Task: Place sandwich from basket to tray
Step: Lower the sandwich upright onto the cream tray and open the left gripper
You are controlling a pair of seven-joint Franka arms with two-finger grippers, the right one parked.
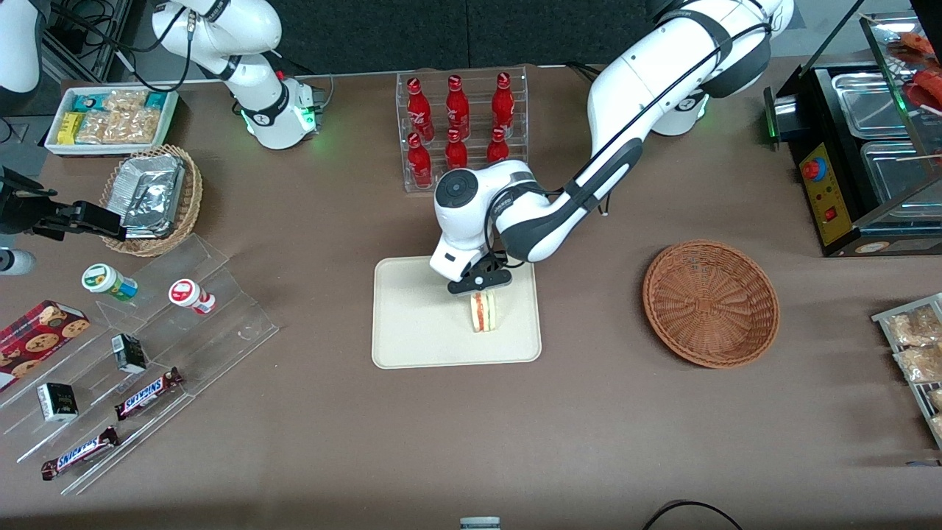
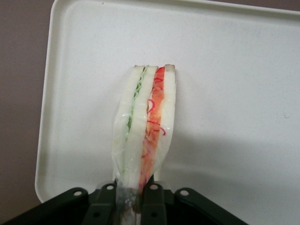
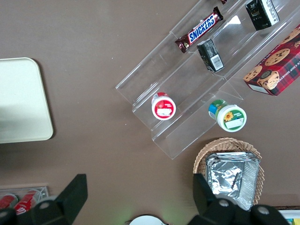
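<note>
Black two-finger gripper [image 1: 482,288] of the left arm is over the flat cream rectangular tray [image 1: 412,324], fingers [image 2: 105,206] pinched on one end of the triangular white-bread sandwich [image 1: 483,311] with red-orange and green filling, wrapped in clear film. In the wrist view the sandwich [image 2: 145,126] stands on edge, layers showing, against the tray [image 2: 234,70] surface; whether it touches the tray or hangs just above it, cannot tell. It sits toward the tray's working-arm side, roughly mid-depth.

Round reddish-brown wicker basket [image 1: 711,302] lies well apart from the tray toward the working arm's end, nothing in it.

Clear acrylic rack of red bottles [image 1: 460,121] stands farther from the front camera than the tray, close to the arm's wrist link.

Toward the parked arm's end: smaller tan wicker basket with silver foil packets [image 1: 152,195], white bin of snack packets [image 1: 110,118], clear stepped display [image 1: 140,368] with Snickers bars [image 1: 149,392], small dark cartons [image 1: 129,352], two round tubs [image 1: 109,281], red cookie box [image 1: 37,338].

Toward the working arm's end: black counter unit with steel pans [image 1: 861,154], and bagged snacks [image 1: 916,335] at the table edge.

Nothing else lies on the tray near the sandwich.
</note>
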